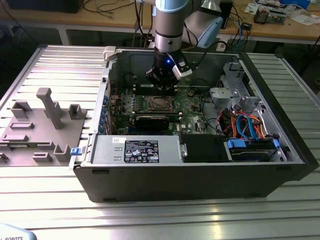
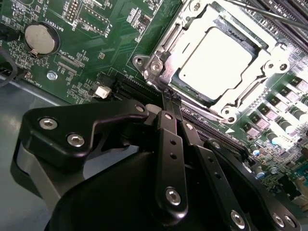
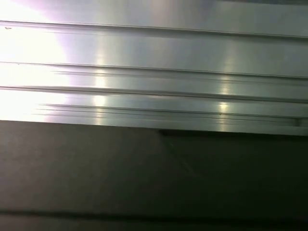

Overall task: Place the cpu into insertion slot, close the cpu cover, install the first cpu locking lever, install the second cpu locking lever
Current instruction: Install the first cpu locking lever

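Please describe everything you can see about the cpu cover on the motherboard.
The cpu cover is a thin, silvery metal frame with a square central opening. In the second wrist view it lies closed and flat over the socket, and the pale metal top of the cpu shows through the opening. Screws sit at its corners. It lies on the green board, beside the closed gripper fingertips. In the exterior view it sits below the gripper.

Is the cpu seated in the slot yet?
Yes, in: the cpu lies flat inside the insertion slot, with the cpu cover framing it.
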`<state>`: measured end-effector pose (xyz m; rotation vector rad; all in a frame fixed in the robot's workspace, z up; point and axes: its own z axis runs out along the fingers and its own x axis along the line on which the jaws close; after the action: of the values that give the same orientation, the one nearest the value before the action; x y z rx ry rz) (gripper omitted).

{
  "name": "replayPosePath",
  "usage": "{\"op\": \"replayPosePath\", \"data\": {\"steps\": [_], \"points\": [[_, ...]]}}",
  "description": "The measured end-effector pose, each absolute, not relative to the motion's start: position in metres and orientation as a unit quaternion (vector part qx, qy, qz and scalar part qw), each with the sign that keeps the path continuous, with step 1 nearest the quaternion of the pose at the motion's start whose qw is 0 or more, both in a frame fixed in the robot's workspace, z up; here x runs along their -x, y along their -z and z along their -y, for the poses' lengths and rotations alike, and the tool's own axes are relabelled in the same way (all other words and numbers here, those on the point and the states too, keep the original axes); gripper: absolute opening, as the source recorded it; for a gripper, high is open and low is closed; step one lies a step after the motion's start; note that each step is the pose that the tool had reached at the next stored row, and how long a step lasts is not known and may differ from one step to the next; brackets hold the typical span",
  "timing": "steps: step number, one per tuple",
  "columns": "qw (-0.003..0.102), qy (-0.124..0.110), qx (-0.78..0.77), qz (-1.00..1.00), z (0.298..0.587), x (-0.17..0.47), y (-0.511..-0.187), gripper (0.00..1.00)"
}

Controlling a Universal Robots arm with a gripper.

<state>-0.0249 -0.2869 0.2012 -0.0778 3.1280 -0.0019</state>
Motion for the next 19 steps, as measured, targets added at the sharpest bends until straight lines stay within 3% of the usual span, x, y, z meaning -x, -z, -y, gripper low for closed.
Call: {"op": "replayPosePath", "data": {"steps": [10,19], "points": [[0.007,0.005,0.025,-1.0,0.301,0.025,-0.209,0.11],[0.006,0.022,0.025,-0.999,0.307,0.025,-0.23,0.11]]}}
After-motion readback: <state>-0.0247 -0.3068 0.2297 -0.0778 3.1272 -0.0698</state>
